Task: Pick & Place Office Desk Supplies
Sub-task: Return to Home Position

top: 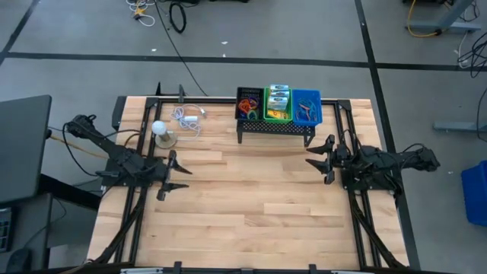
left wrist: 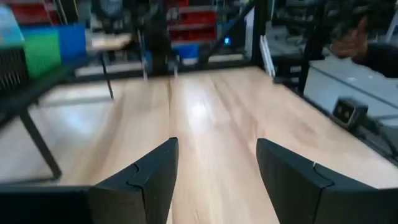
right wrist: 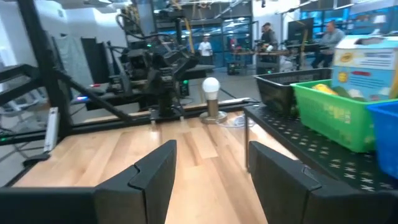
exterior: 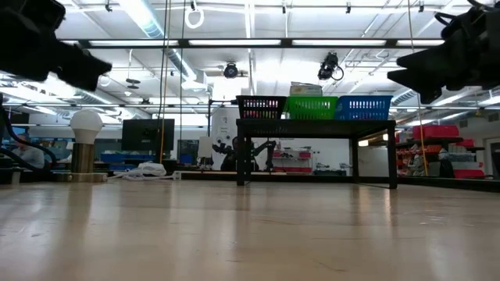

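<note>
Pale wood forms the table (top: 243,221). At its left edge the left gripper (top: 183,176) hovers, jaws spread on nothing, near a white bulb lamp (top: 159,129) and a coiled cable (top: 188,118). On the black shelf (top: 274,131) stand a black bin (top: 239,94) of thin loops (top: 246,105), a green bin (top: 267,106) of crayon boxes (top: 278,99), and a blue bin (top: 316,97). The loops look limp and light: pinch one strand. The boxes seem light, crushable card: take them across the narrow sides. The right gripper (top: 316,158) waits beside the shelf, jaws apart.
</note>
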You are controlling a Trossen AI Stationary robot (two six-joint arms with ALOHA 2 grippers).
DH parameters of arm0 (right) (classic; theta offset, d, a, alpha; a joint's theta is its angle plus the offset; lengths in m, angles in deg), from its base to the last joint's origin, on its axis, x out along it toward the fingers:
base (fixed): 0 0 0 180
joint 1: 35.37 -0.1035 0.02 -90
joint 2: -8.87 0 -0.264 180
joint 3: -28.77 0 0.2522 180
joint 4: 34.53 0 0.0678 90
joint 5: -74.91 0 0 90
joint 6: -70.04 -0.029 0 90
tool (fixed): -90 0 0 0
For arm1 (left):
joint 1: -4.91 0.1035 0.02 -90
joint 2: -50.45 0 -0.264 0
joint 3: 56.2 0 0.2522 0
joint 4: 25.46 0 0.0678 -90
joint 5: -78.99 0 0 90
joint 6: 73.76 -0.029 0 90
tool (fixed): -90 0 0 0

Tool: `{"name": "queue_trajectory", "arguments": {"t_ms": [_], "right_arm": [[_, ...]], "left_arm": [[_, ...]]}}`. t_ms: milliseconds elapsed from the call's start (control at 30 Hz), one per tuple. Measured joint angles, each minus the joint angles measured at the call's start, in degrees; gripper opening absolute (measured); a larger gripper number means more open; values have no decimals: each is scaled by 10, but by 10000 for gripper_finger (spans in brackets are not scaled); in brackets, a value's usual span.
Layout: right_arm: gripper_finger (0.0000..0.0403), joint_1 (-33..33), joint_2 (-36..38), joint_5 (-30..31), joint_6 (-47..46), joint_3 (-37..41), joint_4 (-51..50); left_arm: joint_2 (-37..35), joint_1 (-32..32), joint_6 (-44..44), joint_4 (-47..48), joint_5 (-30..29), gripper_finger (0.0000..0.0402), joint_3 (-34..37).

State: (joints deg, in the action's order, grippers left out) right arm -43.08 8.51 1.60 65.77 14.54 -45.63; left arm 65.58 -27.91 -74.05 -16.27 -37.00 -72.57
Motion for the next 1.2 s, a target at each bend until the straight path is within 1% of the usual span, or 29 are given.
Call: {"name": "queue_trajectory", "arguments": {"t_ms": [67, 167, 233, 467, 633, 700, 800, 933, 1200], "right_arm": [[208, 13, 0, 0, 1, 0, 0], [208, 32, 0, 0, 9, 0, 0], [208, 42, 0, 0, 13, 0, -1], [208, 68, 0, -12, 18, 0, -3], [208, 70, 0, -19, 32, 0, -3], [208, 70, 0, -23, 32, 0, -3], [208, 70, 0, -24, 33, 0, -3], [208, 70, 0, -24, 59, 0, -3], [208, 70, 0, -26, 67, 0, -3]], "left_arm": [[1, 0, -34, -37, -1, 224, 0], [-1, 4, -78, -85, 21, 224, 0], [-3, 19, -80, -85, 30, 224, 0], [-3, 87, -42, -60, 40, 223, 0], [-4, 122, -62, -64, 40, 224, 0], [-4, 133, -72, -81, 42, 224, 0], [-4, 139, -82, -102, 55, 223, 0], [-4, 138, -92, -124, 57, 224, 0], [-4, 138, -93, -124, 55, 223, 0]]}}
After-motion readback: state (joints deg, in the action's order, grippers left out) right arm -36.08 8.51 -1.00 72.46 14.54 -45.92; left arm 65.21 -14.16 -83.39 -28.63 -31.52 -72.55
